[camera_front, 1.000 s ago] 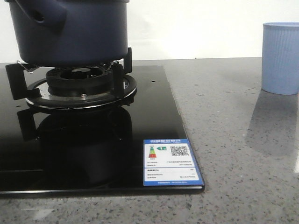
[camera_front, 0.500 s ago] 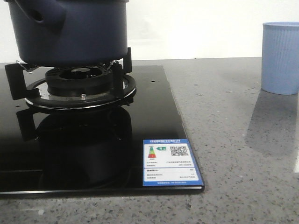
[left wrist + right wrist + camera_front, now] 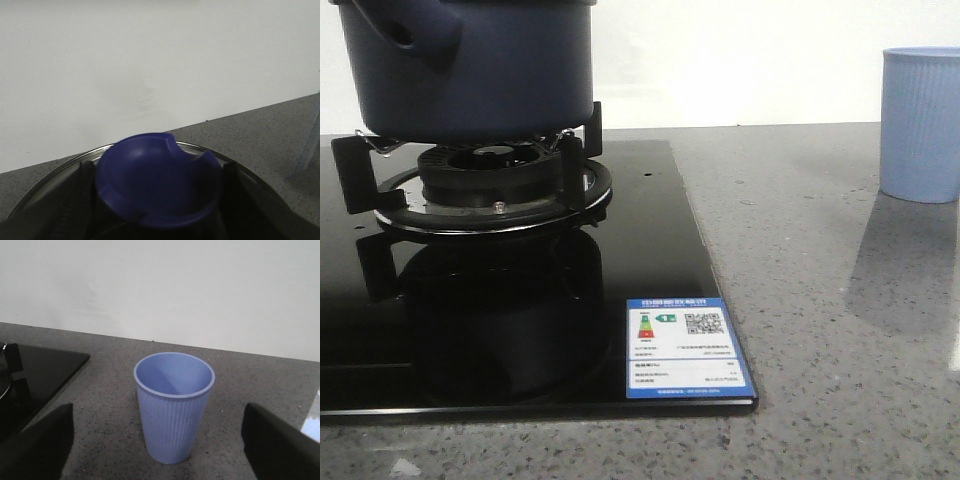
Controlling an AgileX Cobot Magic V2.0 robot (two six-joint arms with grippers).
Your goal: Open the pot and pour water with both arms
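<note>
The dark navy pot (image 3: 480, 70) stands on the burner (image 3: 490, 180) of a black glass stove at the far left, its stubby hollow handle (image 3: 415, 35) facing forward-left. In the left wrist view, my left gripper (image 3: 157, 197) is shut on the blue knob (image 3: 155, 170) of the glass lid (image 3: 60, 172), with a dark finger (image 3: 75, 200) on each side. My right gripper (image 3: 157, 407) is open wide, and the light blue ribbed cup (image 3: 172, 405) stands upright between and ahead of its fingers (image 3: 35, 445). Neither gripper shows in the front view.
The black glass stove top (image 3: 650, 250) carries a blue and white label (image 3: 688, 348) at its front right corner. The cup (image 3: 920, 125) stands at the far right on the grey speckled counter (image 3: 820, 300). A white wall is behind.
The pot has stayed in the same place on the burner. The cup has stayed in place.
</note>
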